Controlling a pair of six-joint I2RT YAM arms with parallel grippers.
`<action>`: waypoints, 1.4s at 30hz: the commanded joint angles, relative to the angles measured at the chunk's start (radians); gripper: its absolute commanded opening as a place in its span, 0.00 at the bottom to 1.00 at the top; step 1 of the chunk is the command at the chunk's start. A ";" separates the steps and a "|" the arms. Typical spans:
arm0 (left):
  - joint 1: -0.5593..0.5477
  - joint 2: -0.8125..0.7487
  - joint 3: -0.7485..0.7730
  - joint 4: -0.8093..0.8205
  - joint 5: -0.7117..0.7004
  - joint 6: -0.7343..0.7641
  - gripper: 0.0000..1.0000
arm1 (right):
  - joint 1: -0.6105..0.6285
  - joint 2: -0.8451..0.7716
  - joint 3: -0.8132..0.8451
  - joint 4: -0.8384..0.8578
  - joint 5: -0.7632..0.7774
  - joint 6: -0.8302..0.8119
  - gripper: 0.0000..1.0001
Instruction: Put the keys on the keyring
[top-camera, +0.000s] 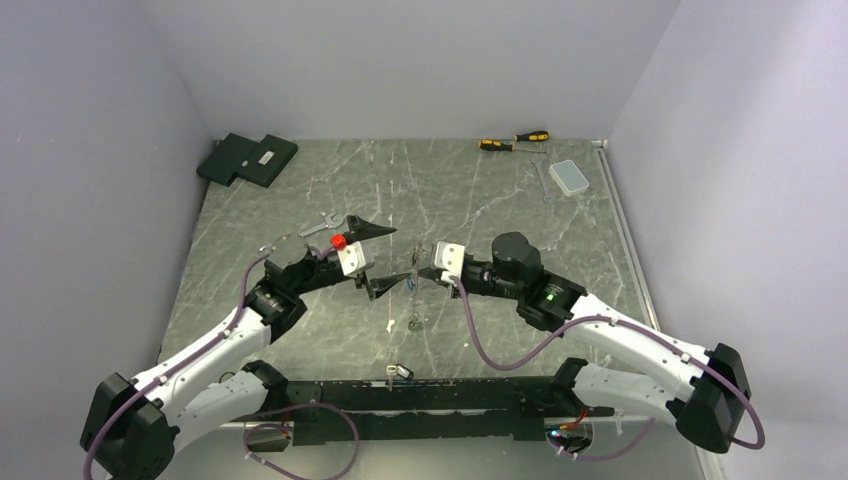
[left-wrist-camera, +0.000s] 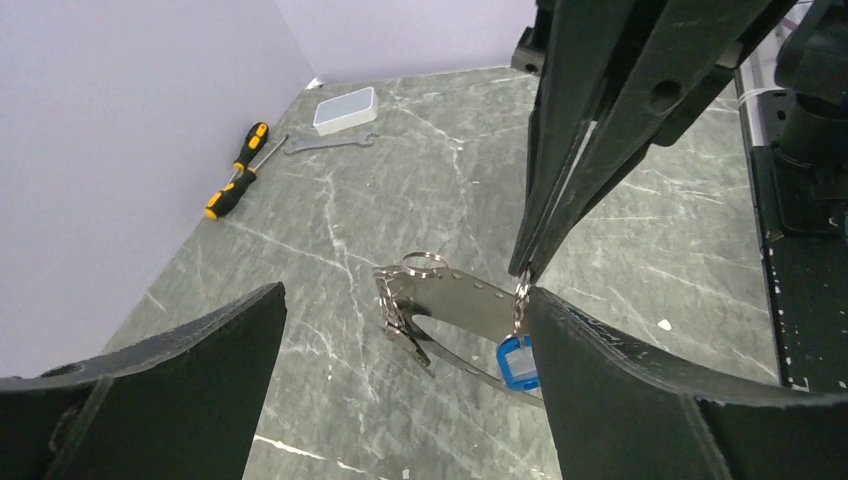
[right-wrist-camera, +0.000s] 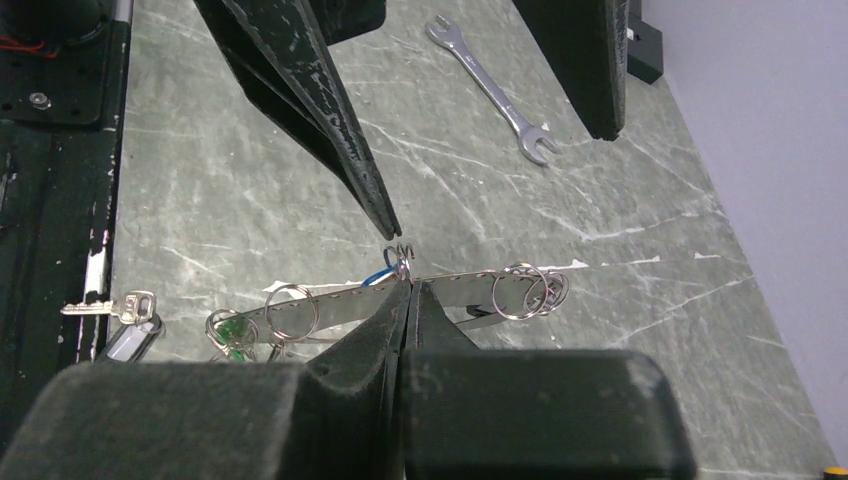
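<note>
From above, the left gripper (top-camera: 398, 257) is in the middle of the frame. Its two fingers are wide apart and there is nothing between them. Right next to it, the right gripper (top-camera: 418, 270) is closed tight. The keyring (top-camera: 412, 290) hangs down from its tip. A small silver key (top-camera: 400, 372) lies lower down by the black rail. Two screwdrivers (top-camera: 515, 140) and a little box (top-camera: 570, 177) sit at the top right. A wrench (top-camera: 322, 224) lies left of the middle.

From the left wrist, the left gripper (left-wrist-camera: 405, 295) is wide open, with one finger (left-wrist-camera: 190, 370) in each bottom corner. The right gripper (left-wrist-camera: 525, 275) comes down from the top, closed on a small ring of the keyring (left-wrist-camera: 460, 300). The keyring is a shiny band with holes. The blue key (left-wrist-camera: 517, 362) hangs on it, just beside the finger at the lower right.

From the right wrist, the right gripper (right-wrist-camera: 408, 290) at the bottom middle pinches the keyring (right-wrist-camera: 460, 285). The green key (right-wrist-camera: 232, 335) is at the band's left end. The left gripper (right-wrist-camera: 497, 182) is open at the top.
</note>
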 joint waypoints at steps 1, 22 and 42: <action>0.007 -0.001 0.003 0.051 -0.052 -0.015 0.93 | -0.002 -0.037 0.005 0.097 -0.002 0.016 0.00; 0.009 0.081 0.034 0.022 0.120 0.030 0.71 | -0.001 -0.075 -0.022 0.172 -0.031 0.065 0.00; 0.017 -0.003 0.060 -0.180 0.018 0.197 0.67 | 0.006 -0.077 -0.012 0.125 0.010 0.040 0.00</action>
